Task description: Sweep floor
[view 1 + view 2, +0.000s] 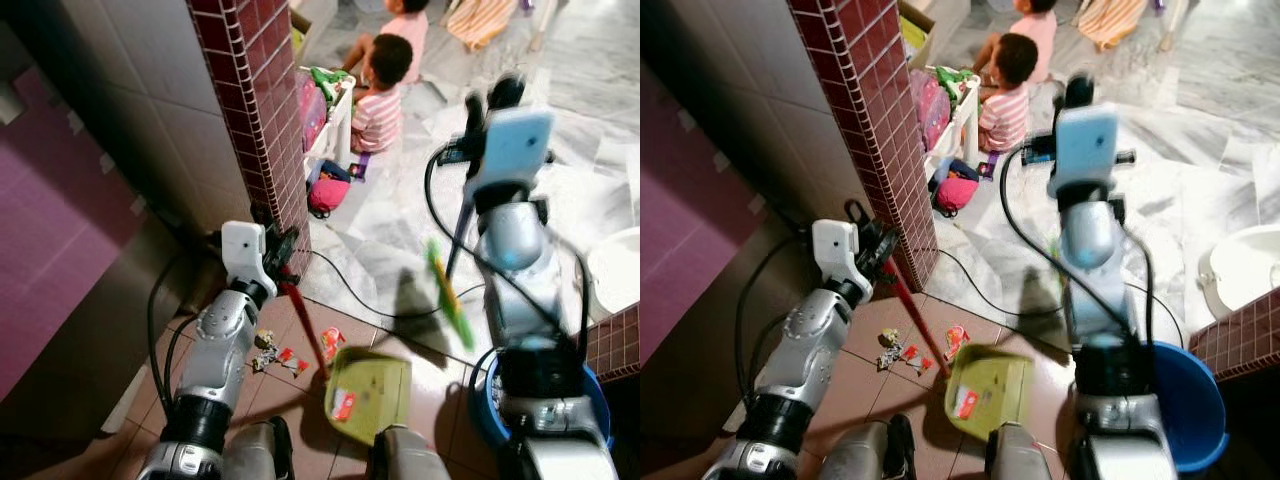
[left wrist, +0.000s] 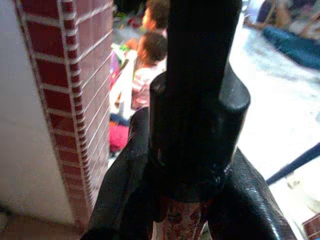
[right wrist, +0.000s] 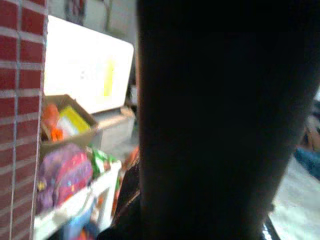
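My left gripper (image 1: 282, 255) is shut on the black-capped top of a red handle (image 2: 197, 125), with its fingers (image 2: 122, 195) on either side of it. The handle slants down to a green dustpan (image 1: 375, 385) on the brown tiles, which holds one red wrapper (image 1: 343, 405). Loose wrappers and scraps (image 1: 275, 355) lie left of the pan, and another wrapper (image 1: 332, 342) lies at its lip. My right gripper (image 1: 480, 110) is raised and shut on a dark blue stick carrying a blurred green broom head (image 1: 450, 295), which hangs above the pale floor right of the pan.
A red brick pillar (image 1: 255, 110) stands just behind my left gripper. Two persons (image 1: 380, 90) sit on the marble floor beyond, beside a white shelf of toys (image 1: 325, 105). A black cable (image 1: 350, 290) crosses the floor. A blue bucket (image 1: 1190, 400) is at my right, and a white basin (image 1: 615, 270) is further right.
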Robot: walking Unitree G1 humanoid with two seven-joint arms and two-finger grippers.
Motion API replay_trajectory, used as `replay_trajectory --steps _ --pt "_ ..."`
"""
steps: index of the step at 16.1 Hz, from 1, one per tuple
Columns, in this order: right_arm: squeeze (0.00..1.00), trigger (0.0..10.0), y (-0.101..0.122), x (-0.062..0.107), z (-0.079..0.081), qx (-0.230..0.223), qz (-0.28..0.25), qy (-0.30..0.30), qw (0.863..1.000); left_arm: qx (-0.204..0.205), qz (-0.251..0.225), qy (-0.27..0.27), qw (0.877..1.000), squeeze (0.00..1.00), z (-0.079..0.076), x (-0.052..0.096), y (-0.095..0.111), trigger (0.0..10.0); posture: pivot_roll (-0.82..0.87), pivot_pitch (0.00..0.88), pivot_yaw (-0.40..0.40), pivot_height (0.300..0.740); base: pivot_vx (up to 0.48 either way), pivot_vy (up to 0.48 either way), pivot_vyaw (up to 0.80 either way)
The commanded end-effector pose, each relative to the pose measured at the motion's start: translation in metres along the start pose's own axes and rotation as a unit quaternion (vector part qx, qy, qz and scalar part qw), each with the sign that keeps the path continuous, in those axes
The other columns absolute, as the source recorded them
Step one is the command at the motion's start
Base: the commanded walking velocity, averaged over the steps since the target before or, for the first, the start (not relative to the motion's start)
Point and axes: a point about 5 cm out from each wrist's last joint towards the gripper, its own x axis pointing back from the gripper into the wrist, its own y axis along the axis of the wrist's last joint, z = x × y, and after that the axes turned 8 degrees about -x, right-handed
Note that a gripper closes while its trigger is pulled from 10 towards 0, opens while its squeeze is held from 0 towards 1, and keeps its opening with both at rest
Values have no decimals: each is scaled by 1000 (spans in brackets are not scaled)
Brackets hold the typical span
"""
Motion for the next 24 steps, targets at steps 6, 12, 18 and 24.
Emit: replay_trajectory --steps 6,12,18,24 --pt "0 10000 -27 17 8 -39 67 -24 997 -7 -19 -34 999 0 -3 8 12 10000 -90 108 71 740 0 0 0" --pt "0 10000 -29 18 8 -56 78 -36 995 -18 -20 -67 997 0 -9 7 15 10000 -94 111 76 740 -82 0 0" --pt "0 10000 -31 21 10 -67 85 -36 993 -10 -10 -71 997 0 -13 9 13 10000 -99 121 77 740 -283 0 -544" --pt "0 10000 -31 20 11 -73 88 -33 993 -4 -8 -67 998 0 -14 8 13 10000 -101 122 72 740 -314 0 -709"
